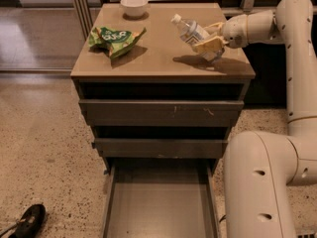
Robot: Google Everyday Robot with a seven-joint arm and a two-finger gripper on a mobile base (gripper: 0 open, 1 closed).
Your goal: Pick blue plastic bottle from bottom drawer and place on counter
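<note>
Where the bottle is: we see the blue plastic bottle over the right half of the counter, caught between the fingers of the gripper; its lower end is low over the counter top, and we cannot tell whether it touches.
Gripper: it reaches in from beyond the counter's right edge, clamped on the bottle's lower body, one pale finger above and one below.
Long axis: tilted, with the white cap up and towards the counter's middle and the base down towards its right edge.
Coming move, as we judge it: the bottle needs to come upright and settle straight down before the jaws let go; released at this lean, it could tip and roll.
Surface: smooth, glossy and flat, with bare counter under and around the bottle's shadow.
Room on the counter: the green snack bag on the left half and the white bowl at the back edge are both well apart from the bottle.
Bottom drawer: pulled out below the counter's front, its flat floor bare.
Progress, in our judgement: picking done, placing nearly finished.
</note>
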